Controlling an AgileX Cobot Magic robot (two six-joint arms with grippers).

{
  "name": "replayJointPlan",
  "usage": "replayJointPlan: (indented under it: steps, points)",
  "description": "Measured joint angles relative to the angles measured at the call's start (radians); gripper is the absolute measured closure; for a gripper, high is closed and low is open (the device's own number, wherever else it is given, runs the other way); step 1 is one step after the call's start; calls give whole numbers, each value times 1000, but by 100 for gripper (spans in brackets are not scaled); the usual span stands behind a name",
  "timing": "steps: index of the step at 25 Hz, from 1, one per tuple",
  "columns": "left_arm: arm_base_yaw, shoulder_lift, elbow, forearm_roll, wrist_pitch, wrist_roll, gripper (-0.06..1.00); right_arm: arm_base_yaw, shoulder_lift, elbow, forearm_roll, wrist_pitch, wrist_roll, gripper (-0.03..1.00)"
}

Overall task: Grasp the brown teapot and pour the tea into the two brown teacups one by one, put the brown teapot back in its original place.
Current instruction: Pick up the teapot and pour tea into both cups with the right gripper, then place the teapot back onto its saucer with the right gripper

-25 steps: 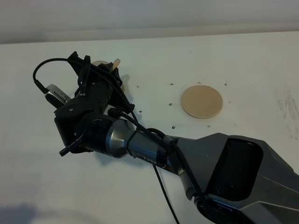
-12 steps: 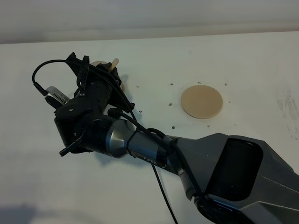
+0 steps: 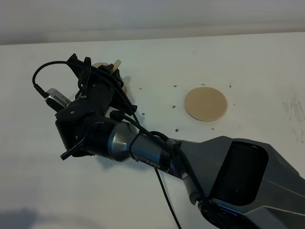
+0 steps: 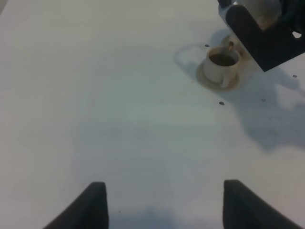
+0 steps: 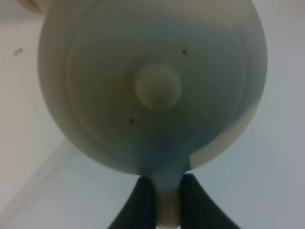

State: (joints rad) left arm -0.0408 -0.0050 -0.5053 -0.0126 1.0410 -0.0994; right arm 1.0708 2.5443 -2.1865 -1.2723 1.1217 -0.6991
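Observation:
The brown teapot (image 5: 152, 86) fills the right wrist view from above, knobbed lid facing the camera. My right gripper (image 5: 164, 191) is shut on its loop handle. In the high view that arm reaches across to the far left, and only a tan bit of the teapot (image 3: 117, 64) shows past the wrist. One brown teacup (image 4: 222, 64) stands on its saucer with dark tea inside, and the spout tip hangs just above its rim. The round coaster (image 3: 206, 103) lies bare. My left gripper (image 4: 164, 205) is open, well above bare table. A second teacup is not clearly visible.
The white table (image 3: 248, 62) stretches around the coaster, dotted with small dark marks. The right arm's black body (image 3: 238, 176) and its cables cover the lower right of the high view. A tan edge (image 5: 33, 5) shows in a corner of the right wrist view.

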Motion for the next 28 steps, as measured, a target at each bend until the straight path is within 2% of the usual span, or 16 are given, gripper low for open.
replayJointPlan:
  steps: [12, 19, 22, 28]
  points:
    - [0, 0, 0, 0, 0, 0, 42, 0, 0, -2, 95, 55, 89, 84]
    - [0, 0, 0, 0, 0, 0, 42, 0, 0, -74, 182, 91, 123, 84]
    - [0, 0, 0, 0, 0, 0, 42, 0, 0, -119, 251, 93, 150, 84]
    - [0, 0, 0, 0, 0, 0, 42, 0, 0, -190, 402, 96, 284, 84]
